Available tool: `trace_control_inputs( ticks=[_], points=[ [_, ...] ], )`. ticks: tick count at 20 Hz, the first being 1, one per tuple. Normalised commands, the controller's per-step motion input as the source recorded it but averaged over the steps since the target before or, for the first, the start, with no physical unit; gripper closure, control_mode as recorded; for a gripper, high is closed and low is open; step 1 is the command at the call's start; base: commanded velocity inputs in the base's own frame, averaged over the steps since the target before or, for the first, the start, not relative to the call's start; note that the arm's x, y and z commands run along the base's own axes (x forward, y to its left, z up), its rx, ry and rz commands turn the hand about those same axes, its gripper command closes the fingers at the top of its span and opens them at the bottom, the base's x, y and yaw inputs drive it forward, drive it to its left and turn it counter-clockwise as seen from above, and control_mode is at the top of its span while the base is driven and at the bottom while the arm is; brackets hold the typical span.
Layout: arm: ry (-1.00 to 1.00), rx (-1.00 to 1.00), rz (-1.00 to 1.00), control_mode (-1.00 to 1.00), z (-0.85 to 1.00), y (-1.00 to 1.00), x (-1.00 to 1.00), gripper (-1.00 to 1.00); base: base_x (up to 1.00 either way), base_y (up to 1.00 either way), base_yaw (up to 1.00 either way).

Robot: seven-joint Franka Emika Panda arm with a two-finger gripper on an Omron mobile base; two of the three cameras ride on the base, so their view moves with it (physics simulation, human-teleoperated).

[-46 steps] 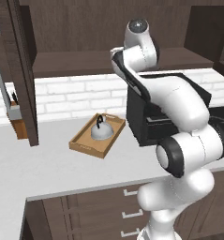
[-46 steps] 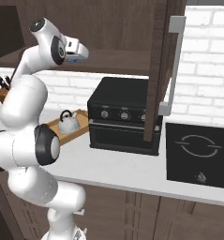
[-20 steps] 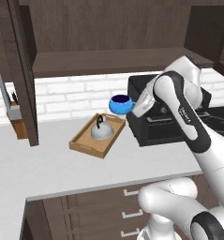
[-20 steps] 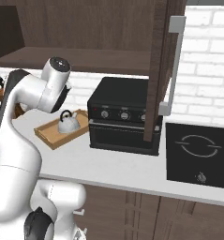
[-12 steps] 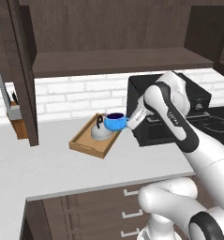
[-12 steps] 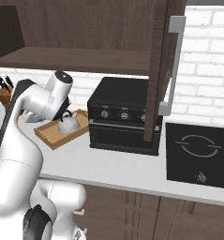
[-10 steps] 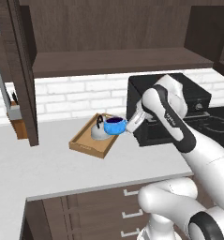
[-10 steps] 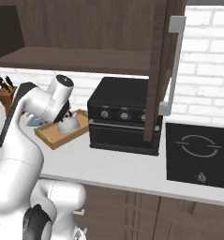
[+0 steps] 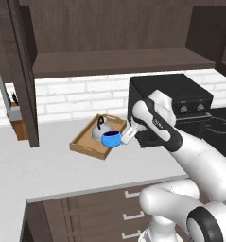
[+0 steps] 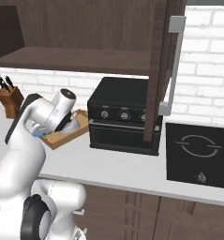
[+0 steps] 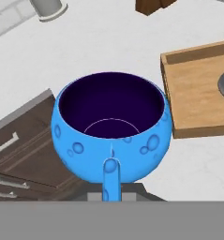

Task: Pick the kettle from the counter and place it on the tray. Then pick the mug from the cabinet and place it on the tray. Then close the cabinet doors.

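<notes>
The bright blue mug [image 9: 111, 139] hangs upright in the air at the near right edge of the wooden tray [image 9: 86, 143]. My gripper [image 9: 122, 138] is shut on its little handle. In the hand view the mug [image 11: 111, 136] fills the middle with its dark inside showing. The tray [image 11: 193, 96] lies to its right on the light counter [image 11: 108, 42]. The silver kettle [image 9: 99, 132] with its black handle stands in the tray, just behind the mug. Both cabinet doors [image 10: 162, 70] stand open, and the cabinet shelf [image 9: 114, 61] is bare.
A black oven box [image 9: 173, 101] stands right of the tray, close behind my arm. A knife block [image 10: 8, 101] sits at the far left of the counter, and a black cooktop [image 10: 197, 150] lies at the right. Dark drawers [image 11: 15, 150] run below the counter edge.
My arm has swung down from the cabinet shelf, bringing the mug lower and leftward to the tray's near right edge. The kettle and tray have not moved.
</notes>
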Motion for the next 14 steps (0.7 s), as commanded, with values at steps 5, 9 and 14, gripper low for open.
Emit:
trace_control_inputs(
  ticks=[5,9,14],
  points=[
    [0.00,0.00,-0.01,-1.00,-0.35,0.00,0.55,1.00,0.00,0.00,0.00],
    [0.00,0.00,-0.01,-1.00,-0.33,0.00,0.52,1.00,0.00,0.00,0.00],
    [0.00,-0.01,-0.01,-1.00,-0.31,0.00,0.45,1.00,0.00,0.00,0.00]
  ],
)
